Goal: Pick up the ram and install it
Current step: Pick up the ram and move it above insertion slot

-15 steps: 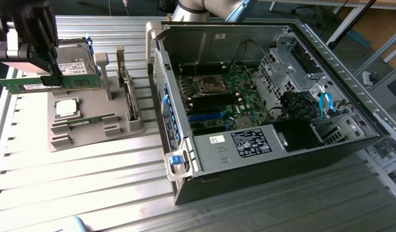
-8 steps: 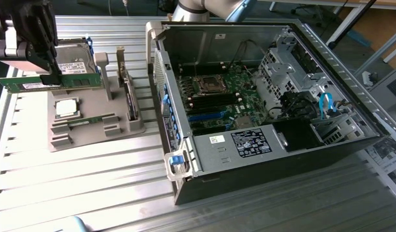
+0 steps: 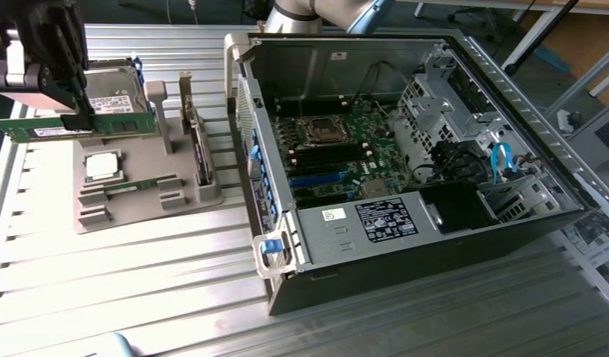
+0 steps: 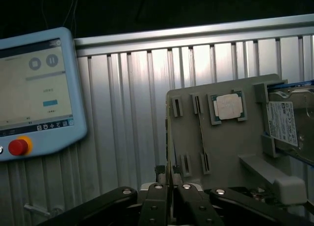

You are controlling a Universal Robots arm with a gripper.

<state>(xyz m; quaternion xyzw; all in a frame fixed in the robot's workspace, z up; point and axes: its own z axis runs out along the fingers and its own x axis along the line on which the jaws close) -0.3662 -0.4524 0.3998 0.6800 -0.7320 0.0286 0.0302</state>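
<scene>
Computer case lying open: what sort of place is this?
Probably a robot lab bench for computer assembly: an open computer case on a ribbed metal table, a gripper holding a memory stick, and a control tablet.

In the exterior view the hand [image 3: 81, 119] covers the middle of the ram [image 3: 36, 128], and the hand's upper body runs out past the top and left edges. Behind it, part of the hard drive [image 3: 117, 93] is hidden. The printing on the dark label [image 3: 386, 221] inside the computer case [image 3: 404, 260] is too small to read (so are the ram's stickers). A pale blue object [image 3: 116, 346] is cut by the lower edge and cannot be identified. In the wrist view the ram appears edge-on, a thin sliver between the fingers [image 4: 154, 209]. The pendant [image 4: 34, 88] and the hard drive are cut by the frame, and the pendant's screen text is blurred.
</scene>
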